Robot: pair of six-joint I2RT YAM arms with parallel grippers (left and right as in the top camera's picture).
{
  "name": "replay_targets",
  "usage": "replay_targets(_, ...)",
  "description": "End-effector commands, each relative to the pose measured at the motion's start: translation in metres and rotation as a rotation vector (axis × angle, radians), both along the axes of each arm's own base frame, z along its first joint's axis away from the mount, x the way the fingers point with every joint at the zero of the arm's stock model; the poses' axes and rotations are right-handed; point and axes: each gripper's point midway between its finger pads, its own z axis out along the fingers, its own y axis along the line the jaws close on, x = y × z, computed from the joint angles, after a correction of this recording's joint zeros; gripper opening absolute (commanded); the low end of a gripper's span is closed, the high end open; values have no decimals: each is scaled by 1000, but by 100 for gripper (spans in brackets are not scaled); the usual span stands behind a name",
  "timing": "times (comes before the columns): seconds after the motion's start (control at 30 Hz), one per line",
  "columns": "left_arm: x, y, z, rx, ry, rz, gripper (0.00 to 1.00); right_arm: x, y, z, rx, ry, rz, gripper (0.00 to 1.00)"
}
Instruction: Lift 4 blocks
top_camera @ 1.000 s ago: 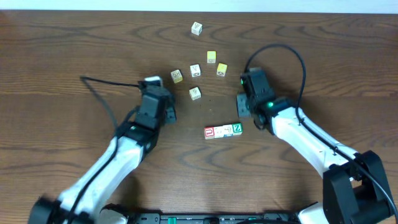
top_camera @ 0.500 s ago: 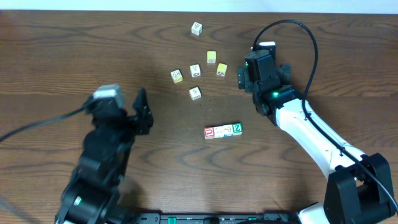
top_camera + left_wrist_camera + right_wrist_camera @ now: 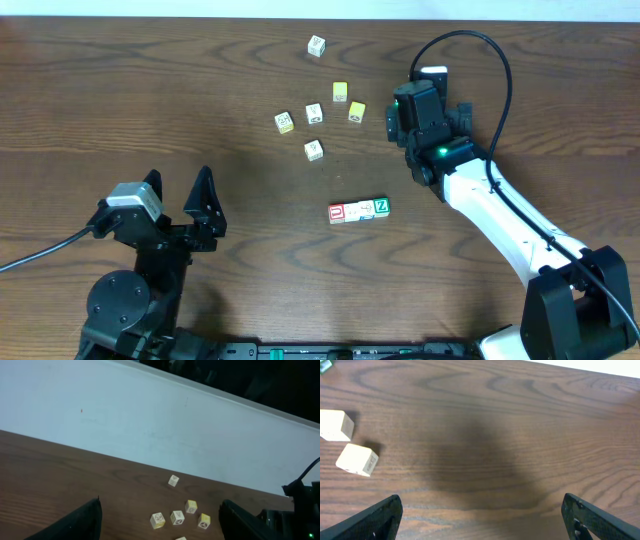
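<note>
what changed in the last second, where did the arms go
The left gripper pulled back from beside the row of four wooden letter cubes, red-faced at one end and green Z at the other, toward its own base; its jaws now stand wide open. The right gripper moved away toward the far side, also open. Neither holds anything. The row and the loose wooden cubes stayed put.
</note>
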Motion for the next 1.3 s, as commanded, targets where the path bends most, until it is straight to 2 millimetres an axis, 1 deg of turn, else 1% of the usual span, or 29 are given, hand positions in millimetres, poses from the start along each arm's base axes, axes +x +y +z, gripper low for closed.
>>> replay_targets(0.0, -3, 5, 10, 4, -26, 17, 75, 3, 2, 8, 7, -13, 7, 99)
replay_targets(0.23, -3, 5, 9, 5, -22, 17, 75, 3, 2, 8, 10, -12, 10, 99)
replay_targets(0.4, -4, 5, 4, 14, -1, 17, 76, 3, 2, 8, 10, -12, 10, 99)
replay_targets(0.6, -3, 5, 7, 8, -14, 16, 76, 3, 2, 8, 10, -12, 10, 99)
replay_targets(0.7, -4, 6, -4, 29, 30, 19, 76, 3, 2, 8, 10, -12, 10, 99)
replay_targets(0.8, -4, 18, -9, 49, 48, 93, 75, 3, 2, 8, 10, -12, 10, 99)
replay_targets(0.87, -4, 33, -9, 60, 51, 179, 75, 3, 2, 8, 10, -12, 10, 99)
replay_targets(0.9, -5, 43, -9, 89, 51, 237, 75, 3, 2, 8, 10, -12, 10, 99)
replay_targets(0.97, -7, 56, -4, 162, 40, 309, 76, 3, 2, 8, 10, -12, 10, 99)
replay_targets(1.03, -8, 62, 4, 247, 19, 338, 76, 3, 2, 8, 10, -12, 10, 99)
replay_targets(1.13, -8, 62, 16, 340, -20, 339, 76, 3, 2, 8, 10, -12, 10, 99)
replay_targets(1.27, -6, 69, 32, 331, -79, 353, 76, 3, 2, 8, 10, -12, 10, 99)
